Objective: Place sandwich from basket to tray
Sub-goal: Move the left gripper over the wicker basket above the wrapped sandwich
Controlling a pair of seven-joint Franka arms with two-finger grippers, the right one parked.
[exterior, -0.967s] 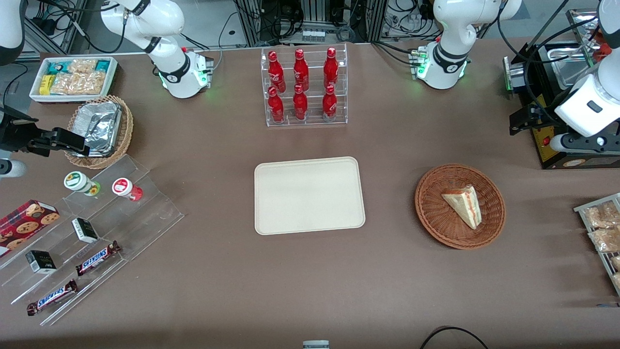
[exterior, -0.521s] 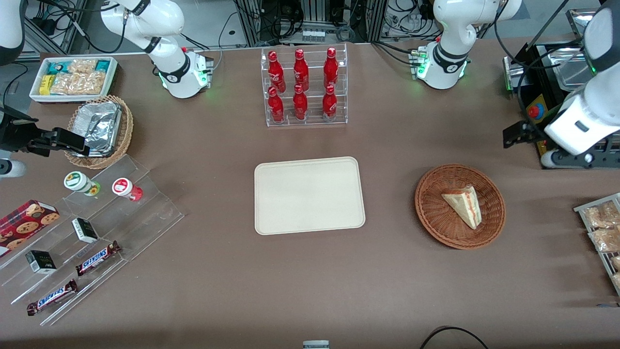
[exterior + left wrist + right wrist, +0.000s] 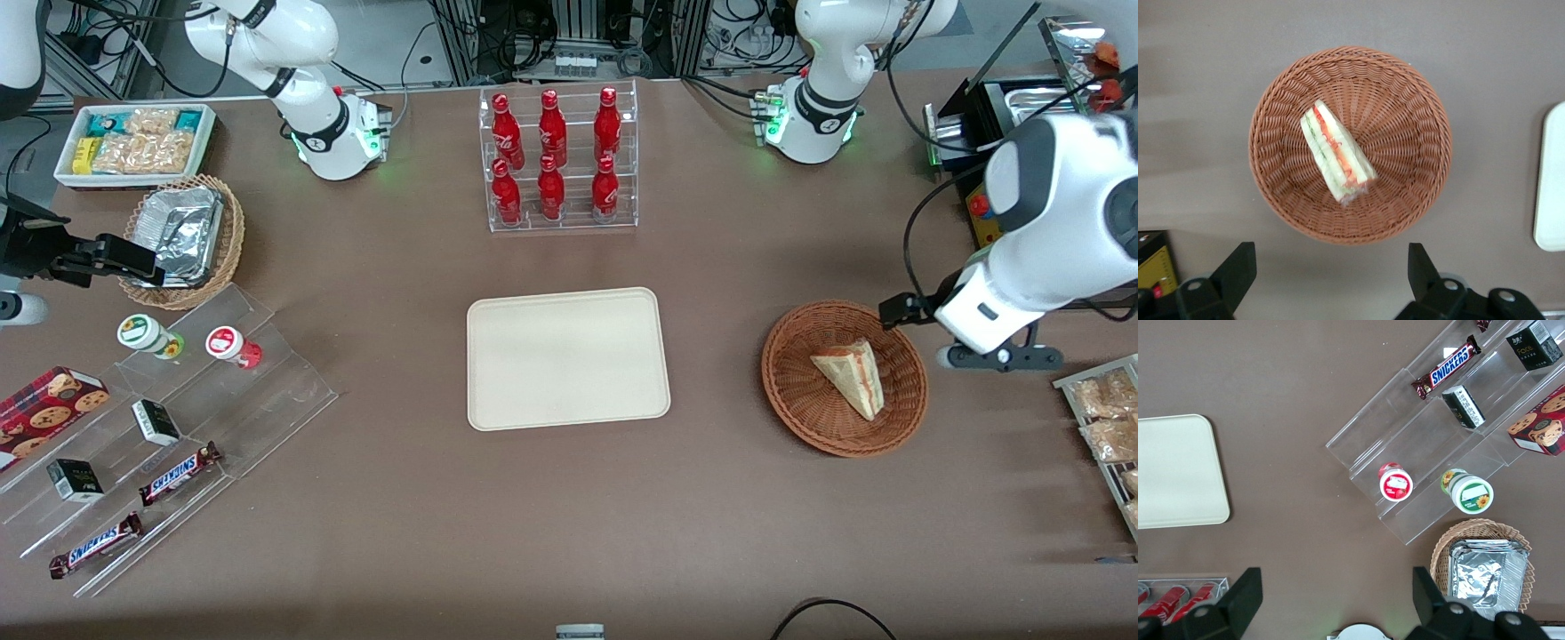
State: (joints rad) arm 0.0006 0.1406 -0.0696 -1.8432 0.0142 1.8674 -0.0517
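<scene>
Front view: the small triangular sandwich wedge of pale bread (image 3: 852, 374) is lying in the round reddish-brown woven wicker basket (image 3: 791, 382) at right of centre in the frame, its long axis running diagonally toward the lower right. The flat cream-beige plastic tray (image 3: 567, 357) is sitting bare at mid-frame, well apart from the basket. The black two-finger gripper (image 3: 969, 333) of the white working arm is hanging above the basket's rim on the side toward the working arm's end of the table, not yet over the wedge.

Left wrist view: the sandwich (image 3: 1336, 153) is resting in the basket (image 3: 1405, 100), filling edge up, clear of the gripper (image 3: 1328, 277). Its black fingers (image 3: 1237, 268) are standing wide apart, holding nothing (the wedge is lying slantwise to the line between them, so a wrist turn probably comes before the descent).
</scene>
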